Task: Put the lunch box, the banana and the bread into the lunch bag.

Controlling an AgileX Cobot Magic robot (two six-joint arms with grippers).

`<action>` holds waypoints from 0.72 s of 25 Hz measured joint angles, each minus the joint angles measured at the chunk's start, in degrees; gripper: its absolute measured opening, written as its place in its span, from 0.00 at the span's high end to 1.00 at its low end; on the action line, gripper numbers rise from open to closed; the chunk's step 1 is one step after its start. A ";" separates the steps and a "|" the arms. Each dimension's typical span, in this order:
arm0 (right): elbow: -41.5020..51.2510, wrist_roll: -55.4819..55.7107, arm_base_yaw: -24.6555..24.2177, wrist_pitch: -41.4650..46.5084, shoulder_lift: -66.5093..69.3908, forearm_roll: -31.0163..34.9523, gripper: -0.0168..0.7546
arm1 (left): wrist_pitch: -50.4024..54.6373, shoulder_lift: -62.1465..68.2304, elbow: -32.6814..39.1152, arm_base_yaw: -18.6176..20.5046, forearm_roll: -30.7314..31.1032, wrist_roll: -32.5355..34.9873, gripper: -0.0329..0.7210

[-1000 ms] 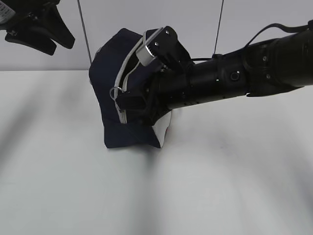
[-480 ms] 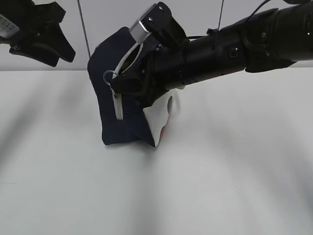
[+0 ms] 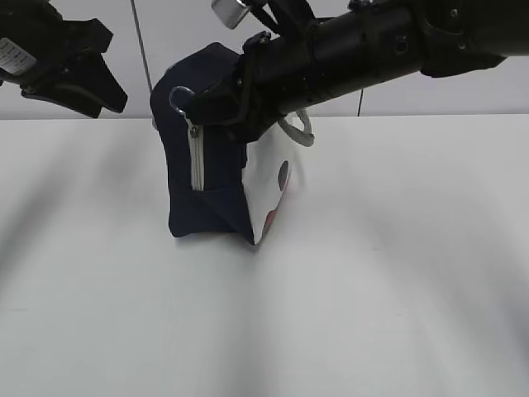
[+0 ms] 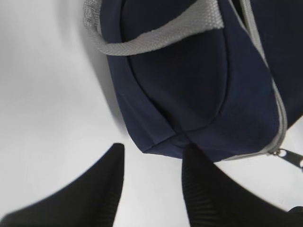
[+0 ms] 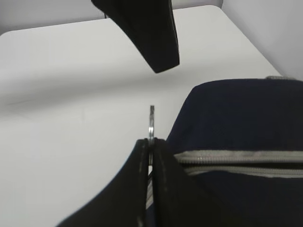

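Note:
The navy lunch bag (image 3: 207,207) stands on the white table, its white spotted side panel (image 3: 271,194) facing right. My right gripper (image 3: 201,103) is shut on the zipper's ring pull (image 3: 182,97) at the bag's upper left corner. In the right wrist view the fingers (image 5: 150,142) pinch the ring pull (image 5: 151,118) next to the grey zipper (image 5: 236,157). My left gripper (image 3: 87,78) hangs open and empty at the upper left, above the bag's corner (image 4: 189,85) in its own view (image 4: 151,151). The lunch box, the banana and the bread are out of view.
A grey handle (image 4: 156,35) lies over the bag's side, and another loop (image 3: 297,132) hangs under my right arm. White table (image 3: 372,289) surrounds the bag. A pale wall stands behind it.
My right gripper has risen with the ring pull, drawing the zipper up the bag's end. The gap at the zipper has closed only below the ring pull and the bag stands more upright.

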 joint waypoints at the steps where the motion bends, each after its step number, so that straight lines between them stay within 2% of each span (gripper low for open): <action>1: -0.49 0.65 0.00 0.00 0.00 -0.06 1.00 | -0.53 0.00 0.12 0.00 0.00 0.25 0.56; 7: -1.82 3.98 -0.09 3.60 0.00 -0.06 1.00 | -4.87 0.00 5.09 0.00 -1.21 2.88 0.56; 18: -2.03 6.07 -0.09 6.96 0.00 -0.06 1.00 | -10.25 0.00 10.08 0.00 -7.60 13.67 0.56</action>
